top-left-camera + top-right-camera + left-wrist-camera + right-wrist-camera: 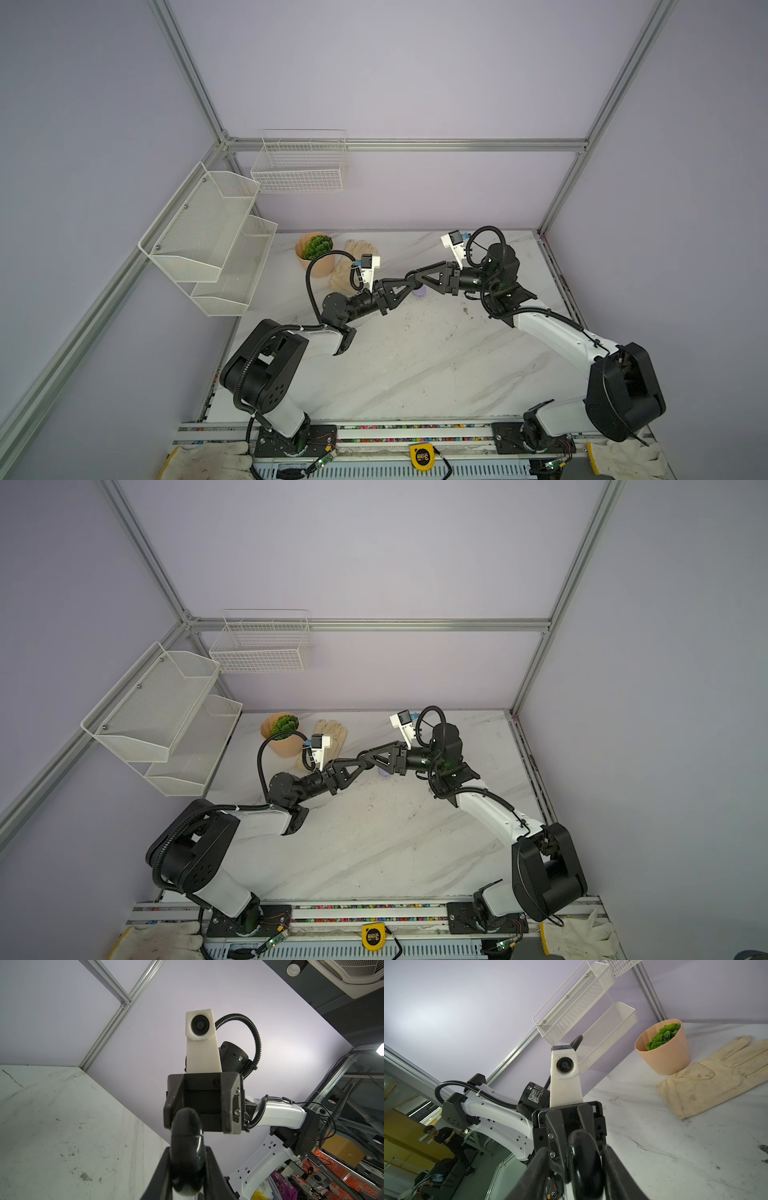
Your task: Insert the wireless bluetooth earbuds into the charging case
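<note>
A black rounded charging case (186, 1126) is held above the middle of the table by my left gripper (188, 1159), which is shut on its lower half. My right gripper (575, 1150) faces it head-on. Its jaws stand on either side of the same case (585, 1163), with a clear gap on one side. In both top views the two grippers (417, 282) (409, 276) meet tip to tip. A lilac round case (420, 291) lies on the table just beneath them. The earbuds are out of view.
A peach pot with a green plant (316, 253) and a cream glove (353, 266) sit at the back left of the marble table (415, 365). White mesh shelves (216, 237) and a wire basket (299, 166) hang on the walls. A yellow tape measure (422, 455) lies at the front rail.
</note>
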Motion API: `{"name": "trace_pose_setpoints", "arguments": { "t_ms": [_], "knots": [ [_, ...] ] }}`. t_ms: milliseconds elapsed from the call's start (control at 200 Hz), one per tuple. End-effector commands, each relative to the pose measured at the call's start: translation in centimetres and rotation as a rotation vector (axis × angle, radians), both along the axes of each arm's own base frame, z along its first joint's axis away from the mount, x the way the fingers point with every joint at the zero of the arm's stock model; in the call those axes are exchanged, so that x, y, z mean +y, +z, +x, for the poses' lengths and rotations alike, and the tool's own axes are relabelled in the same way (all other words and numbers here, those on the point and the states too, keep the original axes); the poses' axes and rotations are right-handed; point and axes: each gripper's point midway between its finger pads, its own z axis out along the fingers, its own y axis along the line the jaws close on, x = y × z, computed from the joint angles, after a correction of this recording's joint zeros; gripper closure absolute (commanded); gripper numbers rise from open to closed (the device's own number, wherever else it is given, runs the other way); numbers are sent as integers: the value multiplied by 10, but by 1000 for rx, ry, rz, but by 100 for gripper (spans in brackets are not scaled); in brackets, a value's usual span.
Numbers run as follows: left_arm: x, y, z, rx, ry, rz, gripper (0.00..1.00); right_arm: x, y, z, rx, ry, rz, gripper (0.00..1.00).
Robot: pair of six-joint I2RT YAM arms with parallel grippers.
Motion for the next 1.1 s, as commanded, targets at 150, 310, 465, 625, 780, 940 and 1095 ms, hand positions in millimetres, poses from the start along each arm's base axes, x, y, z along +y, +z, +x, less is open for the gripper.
{"name": "trace_pose_setpoints", "arguments": {
  "t_ms": [150,310,465,625,780,940,1095],
  "knots": [
    [4,12,-7,-51,10,-33,100,9,16,-9,-57,50,29,61],
    [4,12,-5,-47,20,-35,100,11,13,-9,-53,49,23,63],
    [4,10,-3,-40,24,-35,100,11,13,-8,-50,38,27,71],
    [4,7,1,-30,38,-35,88,12,4,-1,-15,14,19,76],
    [17,-10,4,-6,112,-17,33,4,-32,16,91,-60,-44,80],
    [65,-77,28,136,344,71,24,-17,-110,45,242,-186,-190,81],
    [78,-107,49,217,412,113,24,-20,-189,62,352,-209,-366,80]
  ]
}}
